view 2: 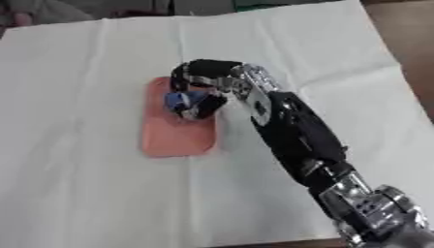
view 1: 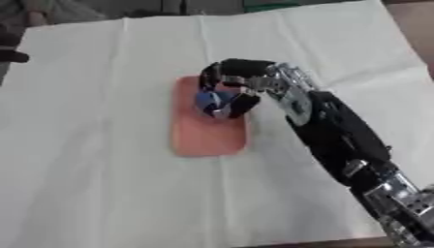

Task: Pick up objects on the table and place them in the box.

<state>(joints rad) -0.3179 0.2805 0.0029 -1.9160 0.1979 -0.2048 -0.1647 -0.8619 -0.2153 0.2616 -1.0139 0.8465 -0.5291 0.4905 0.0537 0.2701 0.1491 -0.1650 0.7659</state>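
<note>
Over the top part of the pink tray, near the middle of the table: right hand (view 1: 230,85), black and silver, fingers curled down and closed around a small blue thing (view 1: 212,100). Blue thing tucked between dark fingers (view 1: 242,105) and thumb, with a bit of grey or white showing low on it; hard to tell what kind of thing. Cannot tell if blue thing touches tray or hangs just above it. Under the hand, pink tray (view 1: 206,138), a flat shape with round corners, long side running from 12 o'clock to 6 o'clock, lower half bare. From the hand, black arm (view 2: 292,133) running off toward 5 o'clock, ending in silver joints at the bottom right corner. All around the tray, white cloth (view 1: 93,155) with fold lines, spread over the table. At 1 o'clock and along the right edge, brown table top (view 2: 407,43) past the cloth.
</note>
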